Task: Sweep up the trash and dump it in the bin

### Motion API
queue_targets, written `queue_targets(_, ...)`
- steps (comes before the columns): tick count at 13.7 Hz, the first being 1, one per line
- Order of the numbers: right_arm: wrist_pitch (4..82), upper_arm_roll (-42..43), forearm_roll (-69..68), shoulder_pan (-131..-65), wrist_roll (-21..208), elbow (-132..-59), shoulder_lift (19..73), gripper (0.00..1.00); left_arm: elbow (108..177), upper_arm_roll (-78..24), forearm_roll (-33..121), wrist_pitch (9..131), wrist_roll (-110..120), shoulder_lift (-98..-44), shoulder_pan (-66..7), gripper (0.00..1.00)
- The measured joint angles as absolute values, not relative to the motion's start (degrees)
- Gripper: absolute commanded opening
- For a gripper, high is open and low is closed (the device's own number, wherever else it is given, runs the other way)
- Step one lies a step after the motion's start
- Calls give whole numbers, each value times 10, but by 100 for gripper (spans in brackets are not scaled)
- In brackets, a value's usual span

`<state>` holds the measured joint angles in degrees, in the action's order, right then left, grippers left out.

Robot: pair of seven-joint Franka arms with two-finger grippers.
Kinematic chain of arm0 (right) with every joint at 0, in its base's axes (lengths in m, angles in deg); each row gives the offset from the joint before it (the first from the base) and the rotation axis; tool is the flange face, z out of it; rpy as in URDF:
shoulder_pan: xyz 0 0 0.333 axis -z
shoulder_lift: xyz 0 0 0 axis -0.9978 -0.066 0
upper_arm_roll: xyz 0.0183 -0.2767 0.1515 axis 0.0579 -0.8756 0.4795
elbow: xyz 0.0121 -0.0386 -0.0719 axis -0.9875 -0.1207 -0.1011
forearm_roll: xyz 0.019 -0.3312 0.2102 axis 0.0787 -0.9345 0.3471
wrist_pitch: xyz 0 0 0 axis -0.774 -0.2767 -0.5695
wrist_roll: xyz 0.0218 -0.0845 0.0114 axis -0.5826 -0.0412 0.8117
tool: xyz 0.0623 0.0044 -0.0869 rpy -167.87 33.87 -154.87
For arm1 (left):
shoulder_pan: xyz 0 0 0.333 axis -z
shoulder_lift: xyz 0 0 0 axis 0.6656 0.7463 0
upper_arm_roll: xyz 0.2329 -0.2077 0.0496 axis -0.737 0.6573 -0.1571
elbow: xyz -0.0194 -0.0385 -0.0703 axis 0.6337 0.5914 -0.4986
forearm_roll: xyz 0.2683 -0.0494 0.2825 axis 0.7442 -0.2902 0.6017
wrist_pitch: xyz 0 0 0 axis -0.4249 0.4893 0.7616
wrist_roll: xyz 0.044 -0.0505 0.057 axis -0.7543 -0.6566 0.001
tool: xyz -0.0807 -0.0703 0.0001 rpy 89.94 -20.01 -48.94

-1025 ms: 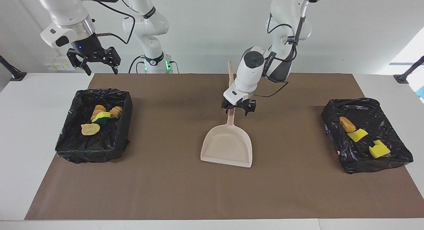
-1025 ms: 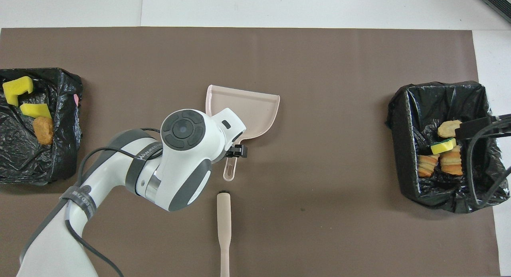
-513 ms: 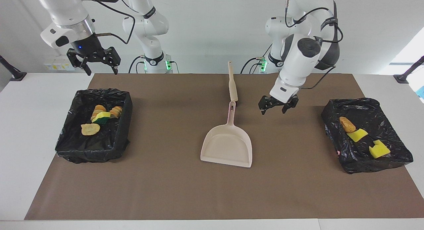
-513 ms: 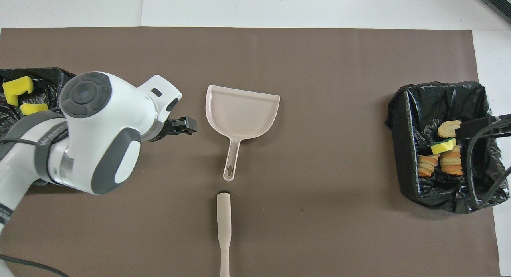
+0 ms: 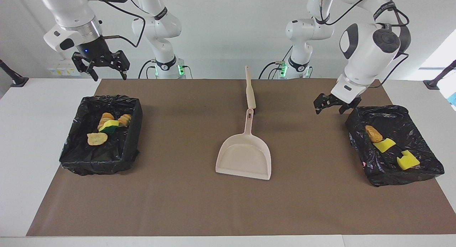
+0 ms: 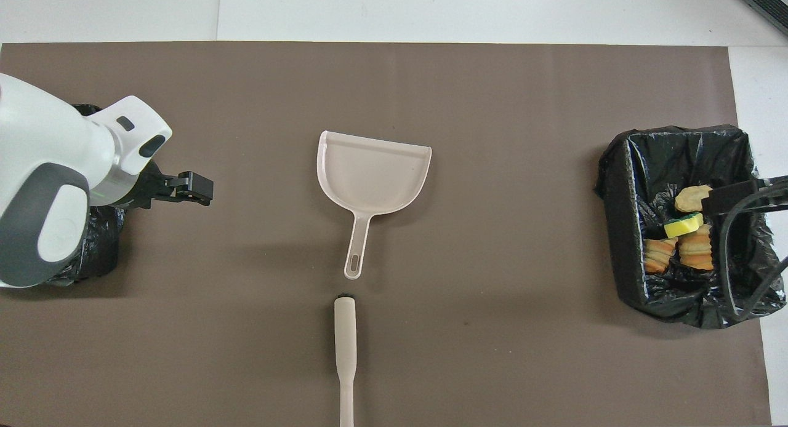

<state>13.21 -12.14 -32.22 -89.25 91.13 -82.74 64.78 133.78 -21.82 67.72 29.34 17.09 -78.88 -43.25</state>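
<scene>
- Since a second ago the left gripper [image 5: 330, 107] has left the handle of the beige plastic dustpan [image 5: 245, 157] and swung toward the left arm's end of the table; it now hangs over the brown mat [image 5: 185, 204], just beside the black-bagged bin at the left arm's end [image 5: 420, 175], fingers apart and holding nothing.
- The dustpan lies flat near the middle of the mat, its mouth toward the edge farthest from the robots.
- The beige brush handle [image 5: 249, 88] lies in line with the dustpan's handle, nearer the robots, not quite touching it.
- The right gripper [image 5: 101, 63] waits high above the black-bagged bin at the table's right-arm end, jaws apart and empty.
- The trash is in the bins: a tan scrap and two yellow foam scraps [image 5: 384, 145] in the bin at the left arm's end, and four tan and yellow scraps [image 5: 108, 126] in the black-bagged bin at the right arm's end [image 5: 82, 161].
</scene>
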Motion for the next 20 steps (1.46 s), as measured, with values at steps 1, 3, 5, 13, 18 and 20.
queue_targets(1,132,-121,-322,-892,911,-827,648,100,1315,-218,678,261,177,-792,-438,100)
queue_targets(3,132,-121,-322,-892,911,-827,648,100,1269,-218,679,202,178,-799,-441,100)
queue_targets(5,132,-121,-322,-893,911,-827,648,100,1245,-221,680,173,179,-815,-441,100)
queue_targets(13,132,-121,-322,-893,911,-827,648,100,1240,-225,686,129,182,-870,-442,100)
queue_targets(18,132,-121,-322,-893,911,-827,648,100,1260,-229,686,138,187,-870,-452,100)
queue_targets(20,132,-121,-322,-893,911,-827,648,100,1265,-229,683,166,192,-869,-458,100)
